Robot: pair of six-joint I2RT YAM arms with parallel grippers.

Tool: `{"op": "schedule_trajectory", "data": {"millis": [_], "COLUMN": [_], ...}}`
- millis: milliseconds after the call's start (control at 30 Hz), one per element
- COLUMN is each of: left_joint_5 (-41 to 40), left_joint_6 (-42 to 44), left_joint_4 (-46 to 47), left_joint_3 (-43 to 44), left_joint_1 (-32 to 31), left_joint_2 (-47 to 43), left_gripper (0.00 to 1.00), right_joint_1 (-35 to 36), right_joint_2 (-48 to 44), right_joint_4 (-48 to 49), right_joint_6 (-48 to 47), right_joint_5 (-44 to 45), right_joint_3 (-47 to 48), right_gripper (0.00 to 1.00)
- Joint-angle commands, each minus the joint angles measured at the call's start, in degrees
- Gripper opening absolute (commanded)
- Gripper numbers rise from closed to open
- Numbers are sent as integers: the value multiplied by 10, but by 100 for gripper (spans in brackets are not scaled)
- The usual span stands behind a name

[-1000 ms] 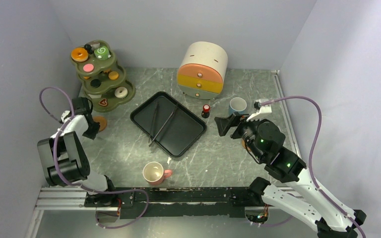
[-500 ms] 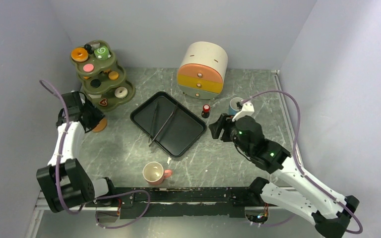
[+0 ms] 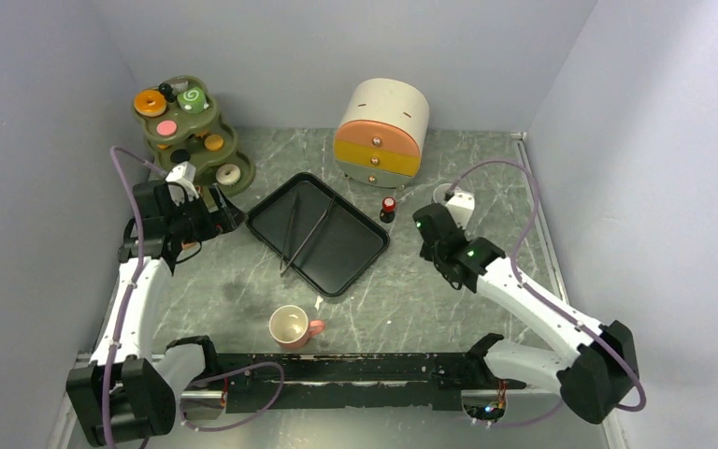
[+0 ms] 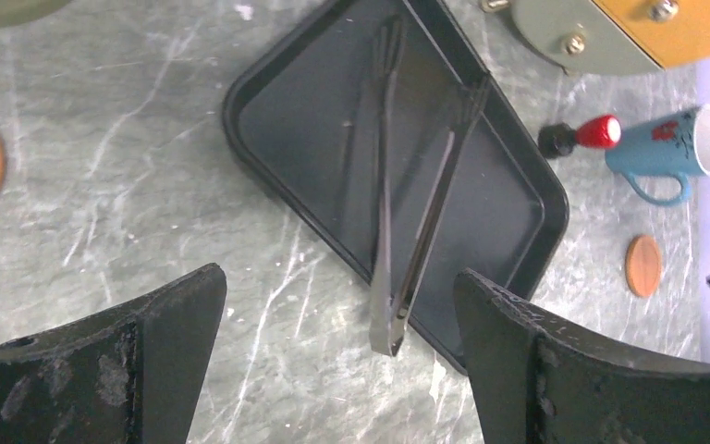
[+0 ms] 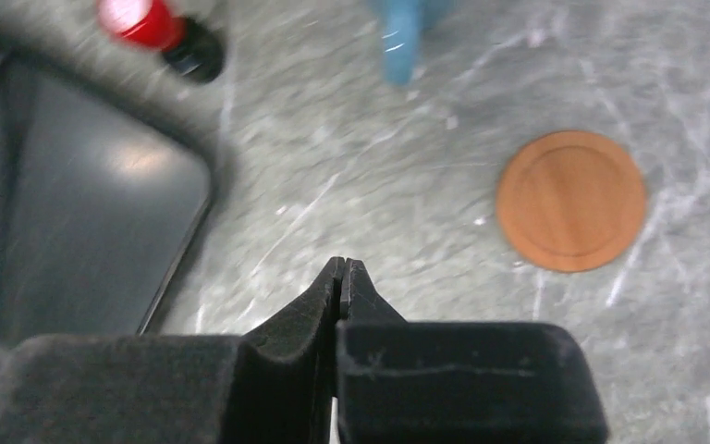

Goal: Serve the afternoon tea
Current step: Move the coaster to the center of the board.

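Black left pincer (image 4: pixel 337 301) spread wide, empty; right pincer (image 5: pixel 342 274) closed tight, empty.

Both arms: white links, black joints. Left arm (image 3: pixel 136 290) at 8 o'clock, right arm (image 3: pixel 533 304) at 4. Purple cable (image 3: pixel 122 173) loops off each wrist. Green lights (image 3: pixel 472 251) on right arm. On left gripper (image 4: pixel 337 277), fingers (image 4: pixel 148 370) black, scuffed grey.
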Motion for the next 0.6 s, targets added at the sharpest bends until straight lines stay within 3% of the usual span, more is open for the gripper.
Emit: {"op": "schedule_trajectory", "data": {"millis": [0, 100, 167, 433, 567], "left_joint_5": [-3, 4, -2, -26, -38], "left_joint_6": [30, 27, 27, 18, 18], "left_joint_4": [21, 21, 17, 15, 9], "left_joint_3": [-4, -12, -11, -17, -14], "left_joint_1": [-30, -35, -40, -52, -61], "left_joint_2": [-28, -29, -33, -54, -54], "left_gripper": [98, 98, 97, 97, 98], "right_joint_1": [-115, -208, -234, -267, -268], "right_joint_2": [21, 29, 40, 113, 117], "right_joint_4": [23, 50, 59, 21, 46], "right_joint_6": [12, 25, 37, 125, 134], "right_joint_5": [3, -33, -28, 14, 13], "right_joint_3": [-18, -44, -55, -56, -77], "right_gripper": [0, 0, 0, 0, 0]}}
